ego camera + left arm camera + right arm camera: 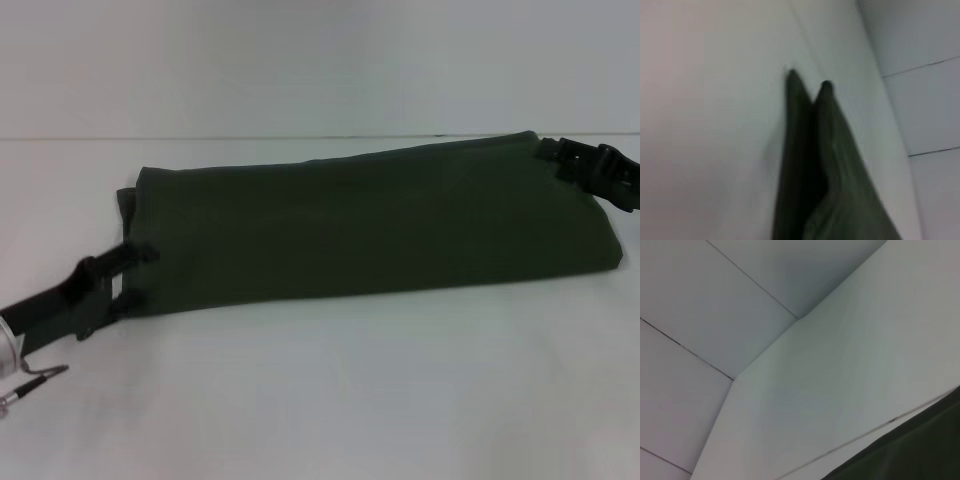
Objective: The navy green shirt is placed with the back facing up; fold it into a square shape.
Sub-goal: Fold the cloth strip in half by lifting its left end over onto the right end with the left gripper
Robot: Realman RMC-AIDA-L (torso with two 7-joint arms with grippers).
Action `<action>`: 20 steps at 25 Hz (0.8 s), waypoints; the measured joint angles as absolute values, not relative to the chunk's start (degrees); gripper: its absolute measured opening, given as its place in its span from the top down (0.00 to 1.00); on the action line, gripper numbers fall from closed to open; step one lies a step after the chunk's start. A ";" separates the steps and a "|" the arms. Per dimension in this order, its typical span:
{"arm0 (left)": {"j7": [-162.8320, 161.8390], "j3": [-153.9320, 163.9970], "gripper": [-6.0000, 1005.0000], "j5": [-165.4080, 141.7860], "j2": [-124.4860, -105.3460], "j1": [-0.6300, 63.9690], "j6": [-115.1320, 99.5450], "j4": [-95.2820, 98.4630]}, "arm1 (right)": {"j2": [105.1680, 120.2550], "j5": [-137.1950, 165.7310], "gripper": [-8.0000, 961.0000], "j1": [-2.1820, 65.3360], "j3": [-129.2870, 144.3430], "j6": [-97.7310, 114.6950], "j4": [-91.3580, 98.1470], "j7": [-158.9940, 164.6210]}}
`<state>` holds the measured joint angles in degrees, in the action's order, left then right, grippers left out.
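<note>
The navy green shirt (370,225) lies across the middle of the white tabletop (330,390) as a long, narrow band, plain side showing, already doubled lengthwise; no lettering is visible. The left gripper (133,278) is at the band's left end, its jaws straddling the cloth edge there, one above and one below, but open and not pinching it. The right gripper (575,160) is at the far right corner; whether its jaws are pressed onto the cloth cannot be told from the head view. The left wrist view shows two dark points of cloth (807,165) lying on the tabletop, consistent with a flat, layered end. The right wrist view shows only a dark strip of the shirt (910,455) against the pale surface. Judgement: the lengthwise fold is done and the crosswise fold, end to end, remains. Risks from here: if the right gripper takes a shallow hold, that corner may slip out during the lift and leave a skewed fold; uneven carrying of the two ends would misalign the edges and give a trapezoid and not a square; layers could separate, since the stacked cloth is soft and not held by the left gripper.
</note>
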<state>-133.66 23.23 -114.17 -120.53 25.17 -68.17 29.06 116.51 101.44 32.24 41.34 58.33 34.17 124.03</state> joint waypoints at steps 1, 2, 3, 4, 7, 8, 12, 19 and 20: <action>-133.64 23.35 0.15 -114.90 -120.54 25.31 -67.57 28.63 | 116.50 101.43 0.37 32.22 41.31 58.34 34.17 124.02; -133.64 23.46 0.15 -115.47 -120.52 25.48 -67.41 28.42 | 116.50 101.42 0.37 32.21 41.31 58.34 34.17 124.02; -133.71 23.39 0.15 -115.94 -120.49 25.52 -67.55 28.40 | 116.49 101.42 0.37 32.13 41.31 58.36 34.17 124.01; -133.80 23.15 0.15 -116.19 -120.42 25.46 -68.19 28.50 | 116.48 101.42 0.37 32.05 41.30 58.38 34.17 124.01; -134.21 20.70 0.15 -116.28 -120.13 24.46 -72.88 30.25 | 116.44 101.42 0.37 31.84 41.30 58.56 34.17 124.01; -134.89 19.57 0.15 -116.61 -119.91 23.74 -74.83 31.36 | 116.39 101.42 0.37 31.78 41.30 58.64 34.17 124.01; -138.54 18.50 0.15 -117.49 -119.41 21.26 -79.26 34.42 | 116.15 101.42 0.37 31.70 41.30 58.58 33.76 124.01; -143.57 18.61 0.15 -120.10 -119.38 21.18 -78.00 34.40 | 116.04 101.42 0.37 31.91 41.06 58.35 33.51 124.01; -143.94 19.00 0.15 -120.15 -119.41 21.87 -76.57 33.50 | 116.06 101.42 0.37 31.95 41.04 58.35 33.50 124.01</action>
